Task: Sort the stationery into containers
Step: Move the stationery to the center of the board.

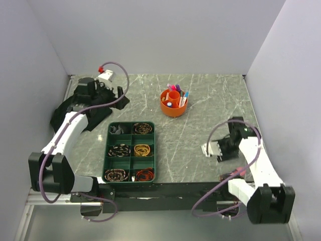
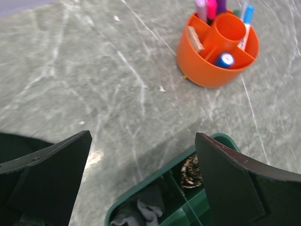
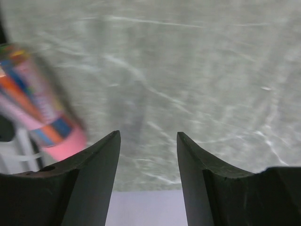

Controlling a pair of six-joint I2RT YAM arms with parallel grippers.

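The round orange pot (image 1: pixel 173 103) stands at the table's back middle; it also shows in the left wrist view (image 2: pixel 217 52). It holds pink and purple markers (image 2: pixel 211 8), a blue-capped pen (image 2: pixel 247 14), a beige block (image 2: pixel 194 38) and a small blue-capped piece (image 2: pixel 225 60). My left gripper (image 1: pixel 119 98) (image 2: pixel 143 136) is open and empty, above the far corner of a green tray. My right gripper (image 1: pixel 206 149) (image 3: pixel 148 134) is open with nothing between its fingers, low over the marble at the right. A blurred pink, multicoloured item (image 3: pixel 44 113) lies beside its left finger.
A green six-compartment tray (image 1: pixel 106 150) (image 2: pixel 141 190) sits front left and holds coiled bands and a grey cloth. Walls close the table on the left, back and right. Purple cables loop from both arms.
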